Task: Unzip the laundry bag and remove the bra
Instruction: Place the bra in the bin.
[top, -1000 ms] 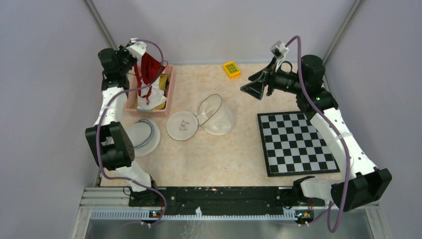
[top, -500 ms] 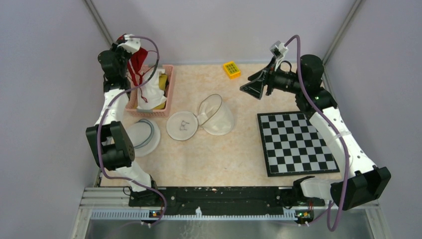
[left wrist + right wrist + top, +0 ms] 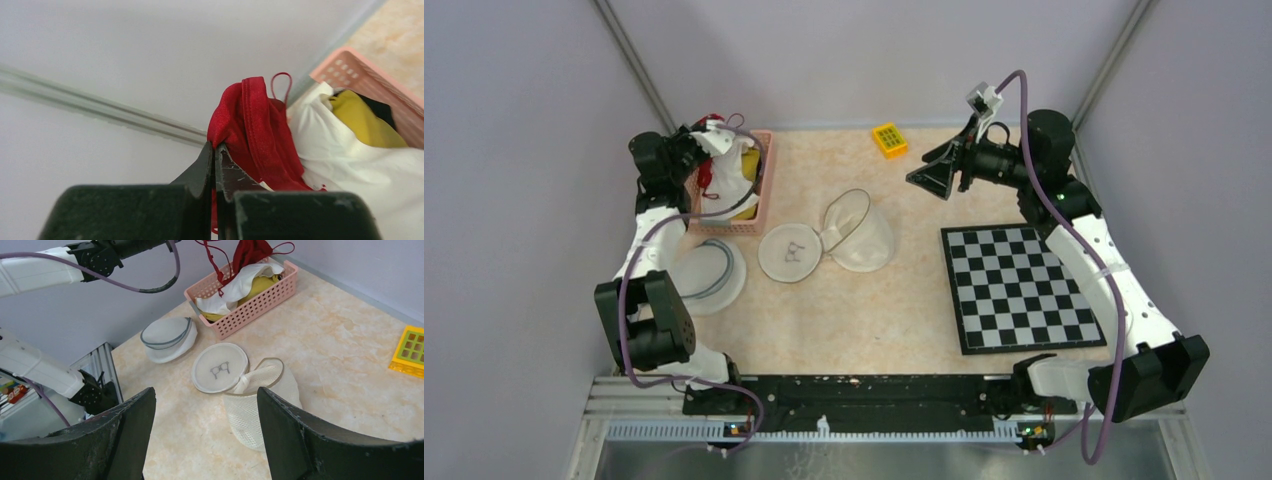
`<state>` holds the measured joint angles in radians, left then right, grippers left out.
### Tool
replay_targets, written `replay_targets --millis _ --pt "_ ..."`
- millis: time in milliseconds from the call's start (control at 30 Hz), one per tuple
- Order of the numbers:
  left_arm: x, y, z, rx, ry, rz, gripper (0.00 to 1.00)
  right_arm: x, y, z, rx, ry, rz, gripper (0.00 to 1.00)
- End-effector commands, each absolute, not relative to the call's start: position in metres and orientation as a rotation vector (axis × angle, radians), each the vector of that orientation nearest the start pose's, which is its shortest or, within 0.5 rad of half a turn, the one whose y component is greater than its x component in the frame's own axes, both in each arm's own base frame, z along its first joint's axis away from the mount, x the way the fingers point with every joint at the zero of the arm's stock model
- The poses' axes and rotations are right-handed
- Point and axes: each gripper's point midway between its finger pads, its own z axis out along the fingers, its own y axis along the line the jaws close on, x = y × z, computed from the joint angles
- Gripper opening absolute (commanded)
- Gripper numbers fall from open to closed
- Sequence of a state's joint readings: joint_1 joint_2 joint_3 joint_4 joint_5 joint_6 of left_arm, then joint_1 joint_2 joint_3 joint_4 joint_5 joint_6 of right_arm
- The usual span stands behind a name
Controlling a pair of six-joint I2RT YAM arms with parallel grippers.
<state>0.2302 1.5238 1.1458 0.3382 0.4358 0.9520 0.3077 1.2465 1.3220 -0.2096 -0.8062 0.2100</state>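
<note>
At the far left, the left gripper (image 3: 216, 149) had its black jaws pressed together on a fold of the red satin bra (image 3: 252, 125). The bra hung bunched over the pink slotted plastic basket (image 3: 765, 190), against a white cloth (image 3: 360, 170) heaped there with a yellow cloth (image 3: 365, 120). Near the basket lay a round white mesh pouch with a grey zip (image 3: 709, 272). At mid-table the white mesh laundry bag (image 3: 864, 242) lay unzipped, its round lid (image 3: 789, 252) flat beside it. Farther right, the right gripper (image 3: 927, 178) hovered with jaws spread wide, holding nothing, between a small yellow gridded crate (image 3: 889, 139) and a black-and-white checkerboard (image 3: 1019, 288).
</note>
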Motion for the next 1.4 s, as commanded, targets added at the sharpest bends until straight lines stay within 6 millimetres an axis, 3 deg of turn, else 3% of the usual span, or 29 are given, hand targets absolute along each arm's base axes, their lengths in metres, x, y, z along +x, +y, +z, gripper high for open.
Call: replay_targets --millis 0,133,267,467,600,767,900,1033,1133,1267,1367 --pt "0.48 0.051 0.305 1.053 1.34 0.486 0.0 0.294 0.236 0.389 -0.732 1.579 1.052 0.73" --pt "0.471 0.05 0.258 1.192 1.449 0.412 0.0 0.293 0.236 0.389 -0.731 1.578 1.051 0.73" --pt "0.475 0.058 0.225 1.234 1.553 0.37 0.0 0.293 0.236 0.389 -0.727 1.578 1.057 0.73" --pt "0.493 0.07 0.201 1.163 1.656 0.345 0.0 0.293 0.236 0.388 -0.72 1.583 1.062 0.73" --pt "0.498 0.067 0.187 1.139 1.673 0.294 0.0 0.293 0.236 0.386 -0.719 1.59 1.062 0.73" --pt "0.491 0.058 0.17 1.194 1.679 0.233 0.0 0.294 0.236 0.385 -0.72 1.596 1.06 0.73" --pt "0.47 0.047 0.155 1.303 1.715 0.13 0.07 0.294 0.236 0.385 -0.72 1.599 1.059 0.73" --pt "0.457 0.049 0.152 1.318 1.78 0.111 0.19 0.294 0.236 0.386 -0.717 1.596 1.065 0.73" --pt "0.452 0.059 0.155 1.313 1.831 0.138 0.38 0.293 0.236 0.386 -0.722 1.595 1.062 0.73" --pt "0.455 0.078 0.18 1.199 1.868 0.187 0.54 0.291 0.234 0.385 -0.728 1.597 1.051 0.73" --pt "0.461 0.091 0.205 1.008 1.91 0.146 0.62 0.292 0.233 0.382 -0.713 1.62 1.055 0.73"
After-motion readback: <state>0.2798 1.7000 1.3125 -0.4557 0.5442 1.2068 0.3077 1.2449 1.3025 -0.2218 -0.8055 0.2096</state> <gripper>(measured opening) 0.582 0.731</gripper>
